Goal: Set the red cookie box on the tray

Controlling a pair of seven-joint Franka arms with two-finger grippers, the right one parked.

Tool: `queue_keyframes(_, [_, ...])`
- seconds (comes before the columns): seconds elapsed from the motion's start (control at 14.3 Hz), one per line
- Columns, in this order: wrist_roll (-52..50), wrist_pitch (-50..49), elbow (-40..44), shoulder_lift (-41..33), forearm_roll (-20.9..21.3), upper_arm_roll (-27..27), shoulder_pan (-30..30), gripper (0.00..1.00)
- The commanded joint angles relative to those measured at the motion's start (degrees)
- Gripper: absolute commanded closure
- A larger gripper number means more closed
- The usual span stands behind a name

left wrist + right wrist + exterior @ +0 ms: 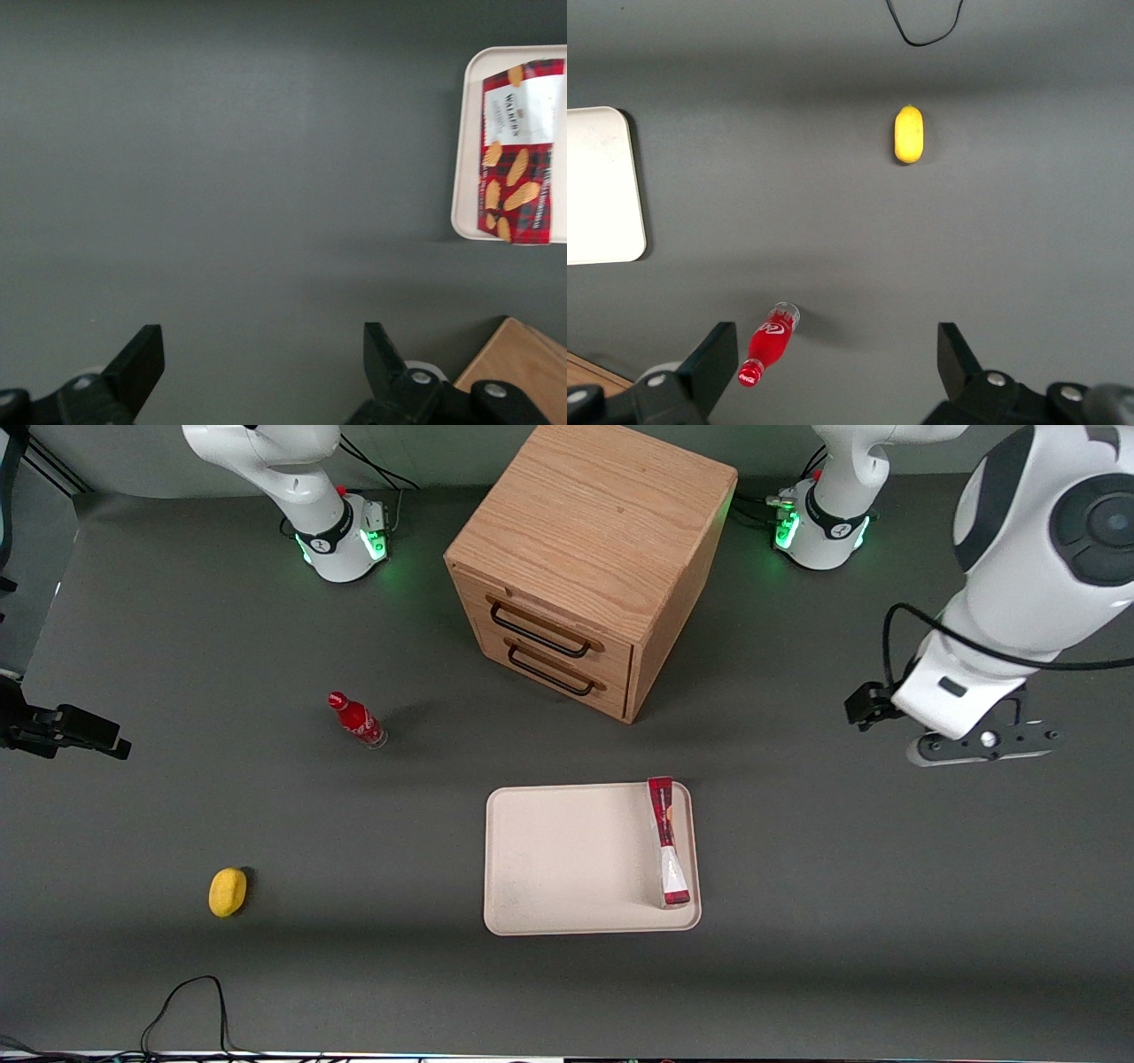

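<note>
One job, looks done: red cookie box (668, 841) sits on edge inside tray (567, 859), along the rim nearest my arm. My fingers (257, 363) spread wide, empty, hovering over bare desk (886, 886), well apart from tray.

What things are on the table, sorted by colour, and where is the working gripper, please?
Red: 2, cookie box on the tray, bottle
Cream: 1, tray
Yellow: 1, lemon
Wooden: 1, drawer cabinet
Total: 5
Gripper open, empty, above bare table beside the tray.
</note>
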Motion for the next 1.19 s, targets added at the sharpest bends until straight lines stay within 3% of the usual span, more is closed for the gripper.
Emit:
queue_keyframes(0.0, [5.73,2.05,-4.50,-3.51,-1.15,-0.30,4.40,0.00])
queue_keyframes(0.14, [9.25,2.92,-6.51,-5.09,-1.67,-0.04,6.52,0.00])
queue_keyframes(0.42, [15.23,5.39,-8.64,-7.21,-4.13,9.26,2.84,0.00])
queue_keyframes(1.12, [16.99,1.52,-4.68,-6.59,-6.95,9.54,3.36,0.00])
